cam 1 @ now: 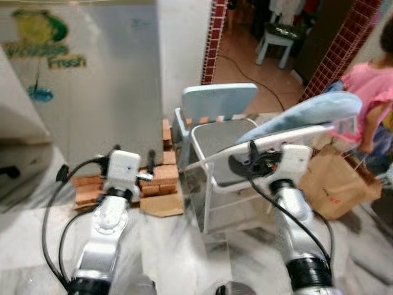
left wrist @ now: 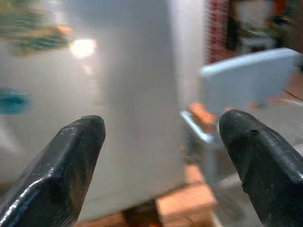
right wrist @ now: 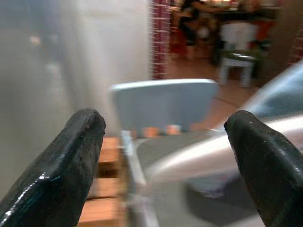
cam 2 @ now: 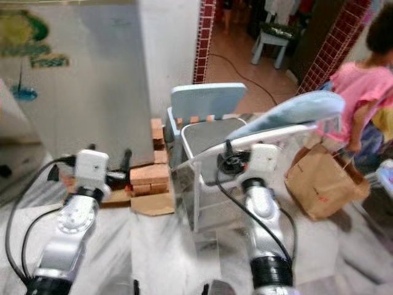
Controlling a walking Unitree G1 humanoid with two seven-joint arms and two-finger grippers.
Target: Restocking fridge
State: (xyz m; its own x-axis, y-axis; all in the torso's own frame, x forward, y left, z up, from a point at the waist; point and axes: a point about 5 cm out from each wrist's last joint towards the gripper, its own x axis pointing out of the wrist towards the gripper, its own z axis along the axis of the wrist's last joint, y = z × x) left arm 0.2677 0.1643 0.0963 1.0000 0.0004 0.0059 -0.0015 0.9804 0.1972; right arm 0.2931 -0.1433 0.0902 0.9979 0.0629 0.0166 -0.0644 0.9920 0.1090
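Note:
The grey fridge (cam 1: 92,92) stands closed at the front left, with a green "Fresh" sticker (cam 1: 46,52) on its door. My left gripper (left wrist: 161,127) is open and empty, held at about the height of the fridge's lower edge and pointing at its right corner. My right gripper (right wrist: 165,125) is also open and empty, pointing at a light blue plastic chair (cam 1: 218,101) just right of the fridge. Both silver arms (cam 1: 107,221) reach forward from the bottom of the eye views. I see no groceries in either gripper.
Bricks (cam 1: 163,175) and a cardboard scrap (cam 1: 163,206) lie at the fridge's foot. A white frame (cam 1: 209,178) with a pale blue curved panel (cam 1: 307,114) stands before my right arm. A brown paper bag (cam 1: 334,184) and a person in pink (cam 1: 368,92) are at the right. A doorway behind shows a small chair (cam 1: 276,40).

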